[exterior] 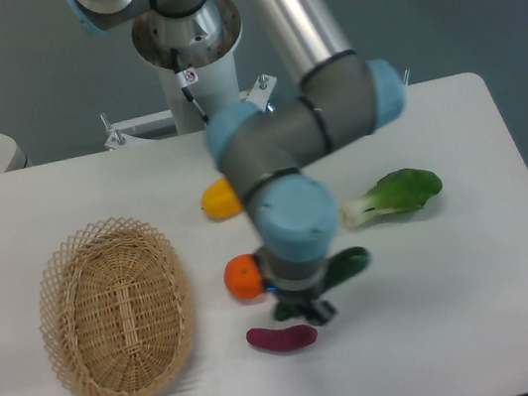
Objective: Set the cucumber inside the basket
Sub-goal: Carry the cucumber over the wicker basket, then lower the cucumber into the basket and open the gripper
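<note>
At the left of the white table [62,190] lies the empty oval wicker basket [116,312], waiting as the target. Right of it sit an orange [243,278] and a purple sweet potato [281,338]. The gripper [302,308] holds the dark green cucumber [350,264] above the table, mostly hiding it; how far the jaws are spread cannot be told. A bok choy [394,194] lies farthest right.

I see the gripper [302,309] holding the cucumber [351,263] above the table, well right of the basket [73,309]; how far the jaws are spread cannot be told.
</note>
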Robot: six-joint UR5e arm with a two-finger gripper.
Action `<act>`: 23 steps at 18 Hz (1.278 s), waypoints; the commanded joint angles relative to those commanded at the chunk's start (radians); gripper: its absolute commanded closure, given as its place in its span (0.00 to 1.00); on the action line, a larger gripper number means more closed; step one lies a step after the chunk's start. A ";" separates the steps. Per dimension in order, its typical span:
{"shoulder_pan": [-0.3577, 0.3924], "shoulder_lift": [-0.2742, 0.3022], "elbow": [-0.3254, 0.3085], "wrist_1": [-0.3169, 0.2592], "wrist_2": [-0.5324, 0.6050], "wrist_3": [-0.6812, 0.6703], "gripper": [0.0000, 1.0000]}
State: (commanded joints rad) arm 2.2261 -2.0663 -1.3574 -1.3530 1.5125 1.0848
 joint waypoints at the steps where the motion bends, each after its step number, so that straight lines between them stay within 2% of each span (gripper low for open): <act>1: -0.022 0.011 -0.020 0.000 -0.002 -0.034 0.85; 5: -0.081 0.055 -0.097 -0.003 -0.026 -0.206 0.85; 7: -0.111 0.074 -0.114 0.000 -0.046 -0.304 0.85; 12: -0.189 0.072 -0.150 0.011 -0.046 -0.436 0.85; 18: -0.247 0.071 -0.210 0.089 -0.048 -0.454 0.81; 23: -0.272 0.006 -0.195 0.216 -0.045 -0.545 0.81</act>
State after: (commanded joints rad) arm 1.9543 -2.0600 -1.5524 -1.1368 1.4680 0.5400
